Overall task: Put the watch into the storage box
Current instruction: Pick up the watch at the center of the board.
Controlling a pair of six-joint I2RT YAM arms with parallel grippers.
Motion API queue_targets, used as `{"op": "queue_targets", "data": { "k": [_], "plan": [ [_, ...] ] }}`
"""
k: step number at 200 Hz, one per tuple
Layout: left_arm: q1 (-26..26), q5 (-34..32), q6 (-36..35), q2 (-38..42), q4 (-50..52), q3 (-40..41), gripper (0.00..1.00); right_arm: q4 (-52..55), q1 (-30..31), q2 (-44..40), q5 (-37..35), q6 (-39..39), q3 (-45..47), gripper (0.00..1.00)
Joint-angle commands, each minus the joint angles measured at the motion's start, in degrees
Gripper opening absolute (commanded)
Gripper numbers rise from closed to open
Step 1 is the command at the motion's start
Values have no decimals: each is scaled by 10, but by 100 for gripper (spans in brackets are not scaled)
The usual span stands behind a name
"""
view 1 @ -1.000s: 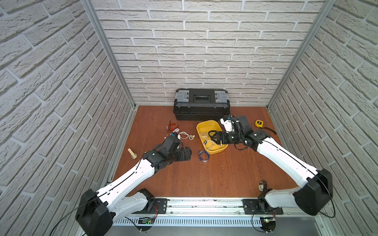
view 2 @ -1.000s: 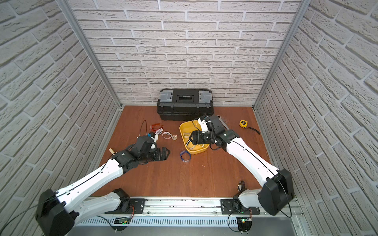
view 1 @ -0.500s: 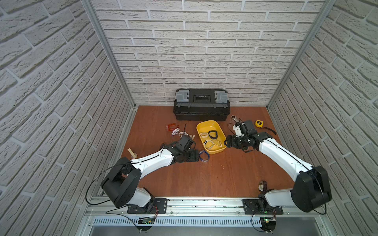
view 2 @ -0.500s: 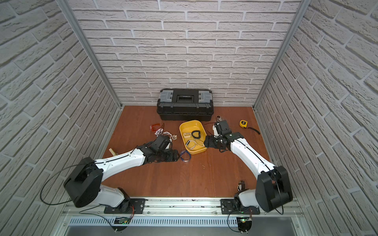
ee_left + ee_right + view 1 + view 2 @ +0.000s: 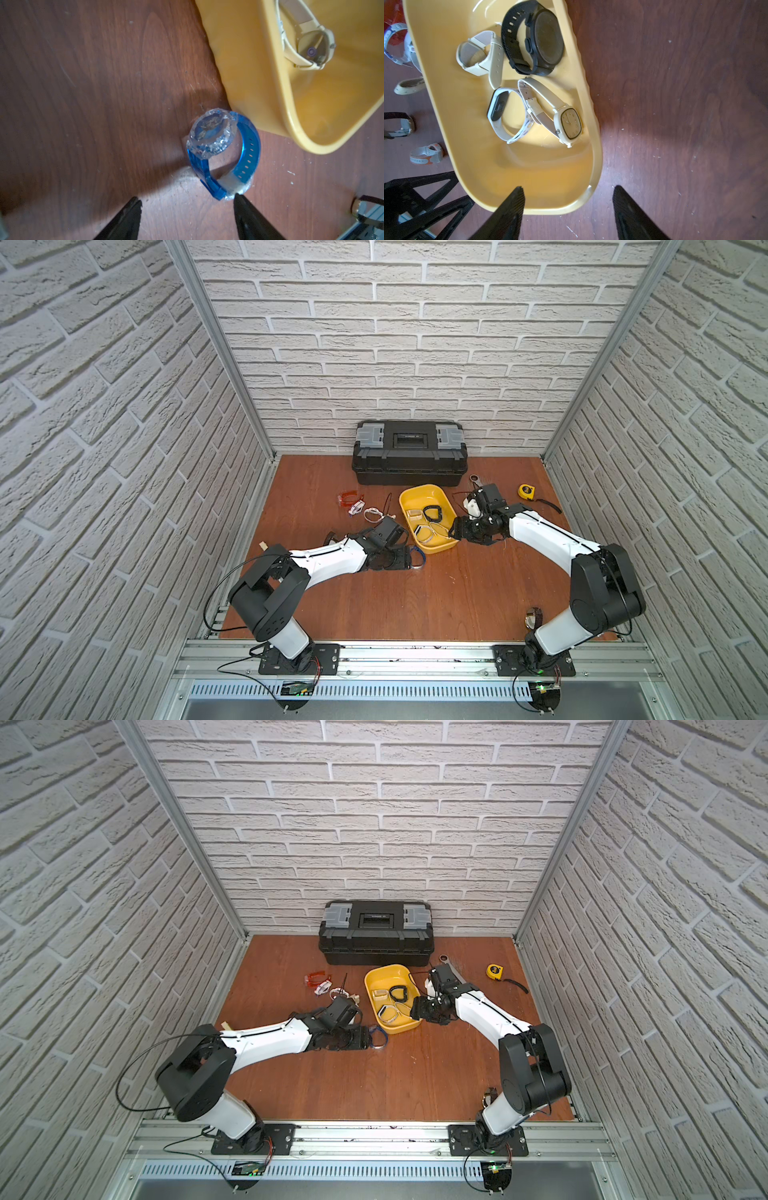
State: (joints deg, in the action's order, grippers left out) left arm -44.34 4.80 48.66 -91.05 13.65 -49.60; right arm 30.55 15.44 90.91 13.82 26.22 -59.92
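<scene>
- left gripper (image 5: 187, 204): low over the floor, left of the storage box (image 5: 596, 145); its jaws stand well apart and hold nothing.
- blue watch (image 5: 222, 153): on the wooden floor outside the storage box, just beside its near left corner. the strap is looped and the clear face is tilted. one left fingertip (image 5: 245, 214) meets the strap's clasp end, the other is apart from it.
- storage box: yellow and lidless. it holds a black watch (image 5: 537, 39), a beige watch (image 5: 477, 54), a white band (image 5: 500, 108) and a cream square-faced watch (image 5: 566, 124) by its right wall.
- right gripper (image 5: 568, 190): at the storage box's near right corner, jaws spread wide astride the rim, one tip over the inside, one outside. whether they touch the rim i cannot tell.
- black toolbox (image 5: 409, 456): behind the storage box.
- yellow tape measure (image 5: 526, 490): right of the storage box, well apart.
</scene>
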Motion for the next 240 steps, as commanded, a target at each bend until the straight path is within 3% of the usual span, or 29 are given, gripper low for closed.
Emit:
{"op": "queue_targets", "data": {
  "k": [1,44,119,201,240],
  "plan": [
    [-1,-18,3,-5,-4,-1,74,-31,9,5,15,16,10,66],
    [-1,-29,2,-23,2,-7,71,-46,41,6,15,37,18,64],
    [-2,-51,2,-66,20,-44,67,-37,72,-65,20,73,59,65],
    [-2,-76,-8,-127,85,-111,15,6,62,-146,-7,66,66,69],
    [-1,-80,-20,-88,142,-102,10,11,60,-152,-11,59,66,69]
  ]
}}
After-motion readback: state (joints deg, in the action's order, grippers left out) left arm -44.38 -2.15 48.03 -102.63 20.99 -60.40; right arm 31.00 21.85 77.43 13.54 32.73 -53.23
